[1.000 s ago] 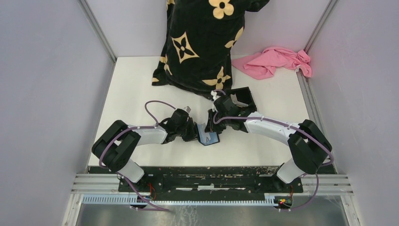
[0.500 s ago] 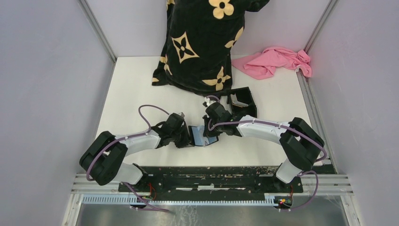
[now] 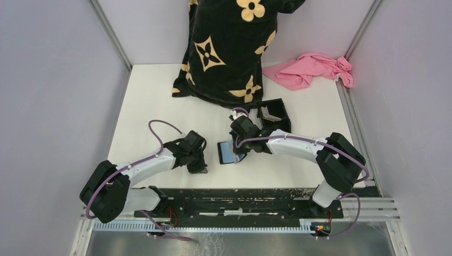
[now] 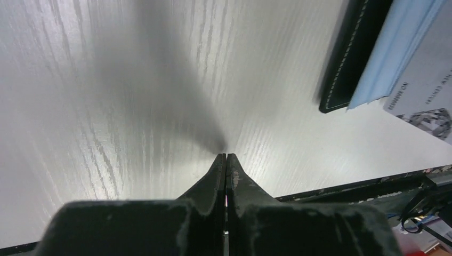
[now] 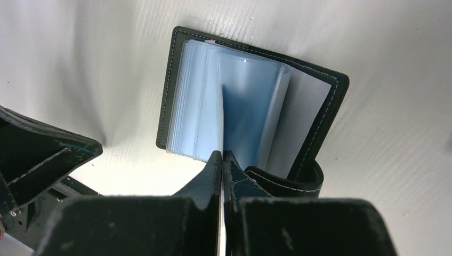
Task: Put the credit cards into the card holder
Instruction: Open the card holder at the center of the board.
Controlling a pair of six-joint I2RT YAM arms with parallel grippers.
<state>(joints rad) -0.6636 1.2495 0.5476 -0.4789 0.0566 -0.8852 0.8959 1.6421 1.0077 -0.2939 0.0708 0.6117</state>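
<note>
The card holder [image 3: 226, 152] lies open on the white table [image 3: 154, 106], black outside with pale blue sleeves [image 5: 194, 117] fanned out. My right gripper [image 5: 222, 154] is shut on a thin whitish-grey credit card [image 5: 245, 112] seen edge-on, whose far end stands among the sleeves. In the top view the right gripper [image 3: 239, 151] sits at the holder's right edge. My left gripper [image 4: 226, 156] is shut with nothing in it, just left of the holder [image 4: 346, 64] and close above the table. A whitish-grey credit card [image 4: 421, 90] with printed text shows at the holder in the left wrist view.
A black shallow tray with a cut corner [image 3: 274, 114] stands behind the right wrist. A black cloth with tan flowers [image 3: 229, 48] hangs at the back, and a pink cloth [image 3: 312, 69] lies at the back right. The black frame rail [image 3: 240, 194] runs along the near edge.
My left gripper has drawn back to the left and nearer, away from the card holder. The holder has turned from propped up to lying open. The right gripper moved slightly down with the card.
</note>
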